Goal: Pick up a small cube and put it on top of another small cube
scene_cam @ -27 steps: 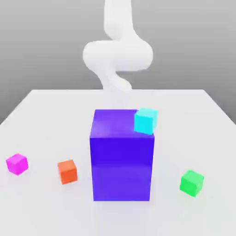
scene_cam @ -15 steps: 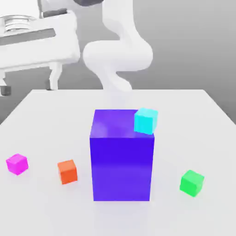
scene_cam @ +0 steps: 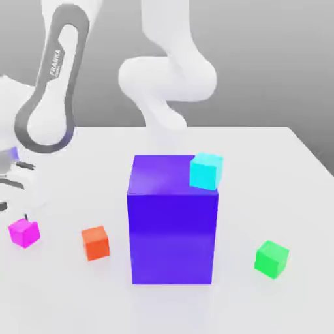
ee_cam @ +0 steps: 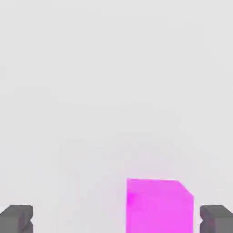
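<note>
The pincer [ee_cam: 116, 219] (spread wide, empty) is still above and behind the small cube [scene_cam: 24, 232].

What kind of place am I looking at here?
Most likely a computer-simulated robot test scene, not a real room: a bare white table, plain matte coloured blocks like the big purple block, and a featureless grey backdrop behind the white arm.

White table [scene_cam: 261, 150] bearing a large purple block [scene_cam: 172, 225]; cyan cube [scene_cam: 206, 171] at its upper corner; orange-red cube [scene_cam: 96, 242] near it, on the exterior view's left.

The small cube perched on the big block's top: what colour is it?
Cyan, seen best in the exterior view.
</note>
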You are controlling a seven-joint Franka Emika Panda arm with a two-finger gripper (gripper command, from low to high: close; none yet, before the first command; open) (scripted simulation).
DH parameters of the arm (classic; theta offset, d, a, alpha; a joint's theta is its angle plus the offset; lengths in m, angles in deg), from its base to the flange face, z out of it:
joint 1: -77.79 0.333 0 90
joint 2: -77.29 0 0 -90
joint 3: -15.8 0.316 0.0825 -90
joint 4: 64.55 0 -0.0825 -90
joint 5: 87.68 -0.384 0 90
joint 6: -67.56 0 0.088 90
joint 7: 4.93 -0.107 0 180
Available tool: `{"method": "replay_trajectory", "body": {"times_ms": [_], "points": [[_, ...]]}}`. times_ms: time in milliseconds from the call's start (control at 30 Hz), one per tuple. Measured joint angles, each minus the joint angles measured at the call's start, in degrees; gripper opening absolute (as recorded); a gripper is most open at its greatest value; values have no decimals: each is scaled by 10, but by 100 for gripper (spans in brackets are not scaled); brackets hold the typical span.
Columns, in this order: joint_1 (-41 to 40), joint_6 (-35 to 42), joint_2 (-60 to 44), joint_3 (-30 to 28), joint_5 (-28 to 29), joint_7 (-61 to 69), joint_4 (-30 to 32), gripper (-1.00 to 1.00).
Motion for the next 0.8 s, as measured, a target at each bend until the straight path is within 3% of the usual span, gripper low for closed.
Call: {"method": "replay_trajectory", "body": {"times_ms": [233,267,500,800], "points": [[-106,-56,-92,131,-136,105,-29,0],[-121,-63,-104,149,-152,118,-33,-100],[-124,-64,-105,152,-155,120,-33,-100],[-11,1,6,3,22,-14,5,-100]]}}
